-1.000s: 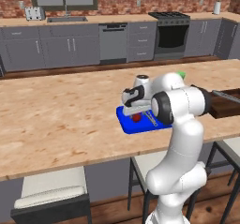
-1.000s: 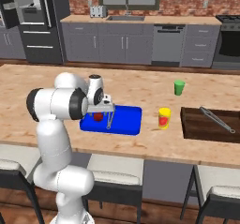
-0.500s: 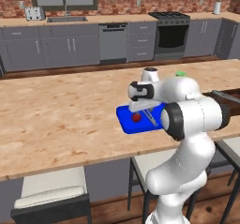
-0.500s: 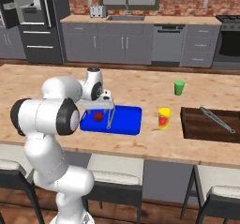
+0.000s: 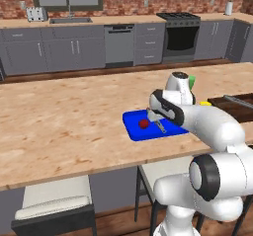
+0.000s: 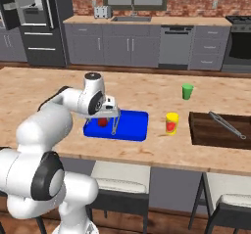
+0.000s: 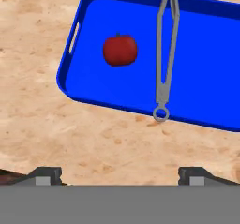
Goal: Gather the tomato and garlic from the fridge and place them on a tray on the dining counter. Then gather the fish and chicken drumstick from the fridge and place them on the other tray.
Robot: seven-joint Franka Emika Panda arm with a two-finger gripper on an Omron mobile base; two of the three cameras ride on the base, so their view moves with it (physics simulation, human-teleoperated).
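Note:
A red tomato (image 7: 120, 49) lies loose in the left part of a blue tray (image 7: 201, 78) on the wooden dining counter (image 7: 56, 134). Next to the tomato in the tray lie metal tongs (image 7: 164, 54), their ring end poking over the near rim. My gripper (image 7: 119, 174) hangs open above the counter just off the tray's near rim, with nothing between its fingers. From the base views the gripper (image 5: 152, 114) (image 6: 109, 111) hovers over the tray (image 5: 133, 131) (image 6: 135, 125) by the tomato (image 5: 144, 124) (image 6: 102, 122). Garlic, fish and chicken drumstick are out of view.
A dark wooden tray (image 6: 215, 130) with another pair of tongs (image 6: 225, 124) sits at the counter's right. A yellow cup (image 6: 171, 123) and a green cup (image 6: 187, 91) stand between the trays. The fridge (image 6: 37, 22) is far back left. Stools (image 6: 122, 179) stand under the counter's near edge.
The arm's elbow has swung down and closer to the cameras. The hand stays over the blue tray with its jaws open, and the tomato lies still.

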